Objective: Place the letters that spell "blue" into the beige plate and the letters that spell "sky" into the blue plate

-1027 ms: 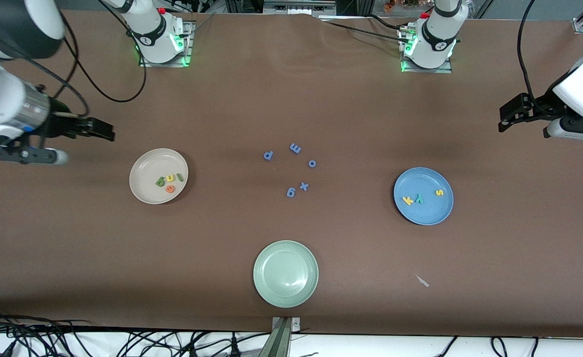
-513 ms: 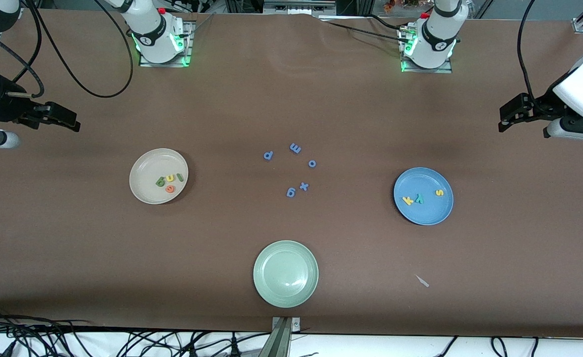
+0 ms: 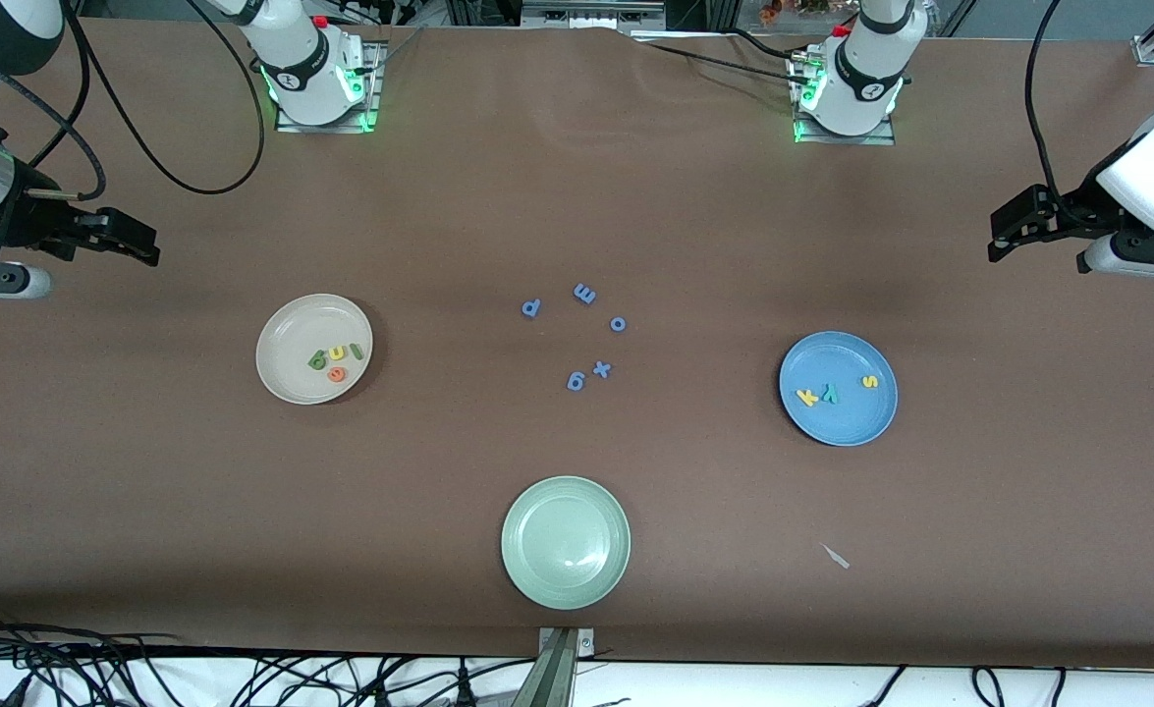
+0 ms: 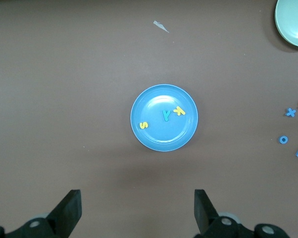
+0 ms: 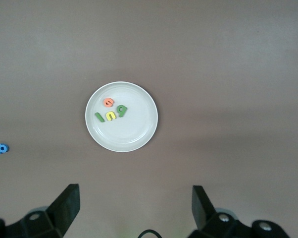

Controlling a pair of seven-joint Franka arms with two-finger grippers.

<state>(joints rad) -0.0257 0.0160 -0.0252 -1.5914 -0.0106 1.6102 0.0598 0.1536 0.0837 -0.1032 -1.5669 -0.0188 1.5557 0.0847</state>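
The beige plate holds the letters that spell "blue": green b, yellow u, dark green l and orange e. The blue plate holds the letters that spell "sky": yellow s, yellow k and teal y. My right gripper hangs open and empty over bare table at the right arm's end. Over the left arm's end my left gripper waits, open and empty.
A pale green plate with nothing in it sits nearest the front camera. Several blue letters lie mid-table between the two filled plates. A small white scrap lies nearer the camera than the blue plate.
My right arm has drawn back from beside the beige plate toward its end of the table, then nearly stopped. The left arm, plates and letters have not moved.
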